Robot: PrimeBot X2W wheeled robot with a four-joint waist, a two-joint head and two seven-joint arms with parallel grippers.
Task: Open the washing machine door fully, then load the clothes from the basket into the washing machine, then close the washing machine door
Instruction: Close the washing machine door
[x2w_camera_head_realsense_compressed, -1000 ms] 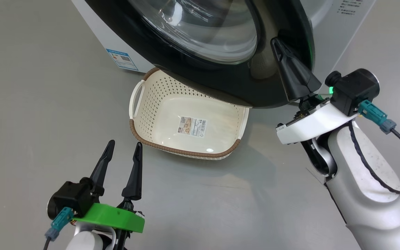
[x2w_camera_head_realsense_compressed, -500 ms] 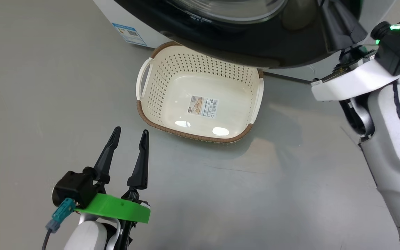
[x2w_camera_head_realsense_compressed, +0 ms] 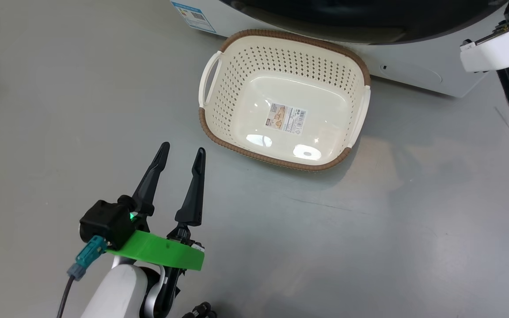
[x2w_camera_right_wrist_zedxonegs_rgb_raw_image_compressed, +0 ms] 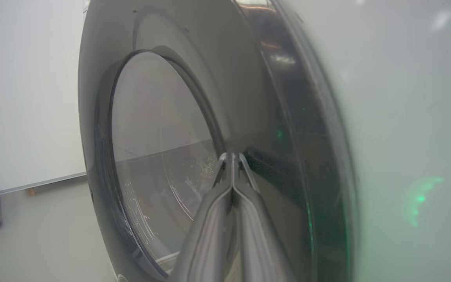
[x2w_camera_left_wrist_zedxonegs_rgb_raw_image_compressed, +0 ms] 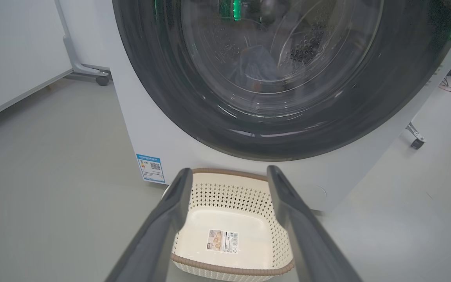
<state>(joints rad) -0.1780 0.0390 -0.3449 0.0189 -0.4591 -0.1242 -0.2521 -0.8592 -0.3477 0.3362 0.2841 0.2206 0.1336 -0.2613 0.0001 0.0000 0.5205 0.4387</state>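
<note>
Head view: your left gripper (x2w_camera_head_realsense_compressed: 183, 148) stands wide, holding nothing, near the basket's (x2w_camera_head_realsense_compressed: 276, 161) left corner. The basket sits on the floor (x2w_camera_head_realsense_compressed: 60, 110) just before the washer (x2w_camera_head_realsense_compressed: 413, 75).
Left wrist view: the door (x2w_camera_left_wrist_zedxonegs_rgb_raw_image_compressed: 280, 70) looks shut.
Right wrist view: your right gripper (x2w_camera_right_wrist_zedxonegs_rgb_raw_image_compressed: 232, 156) is pinched together, empty, at the door's black rim.

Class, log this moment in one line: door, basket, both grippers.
washing machine door: looks shut | basket: empty, on floor | left gripper: open, empty | right gripper: shut, tips at door rim
</note>
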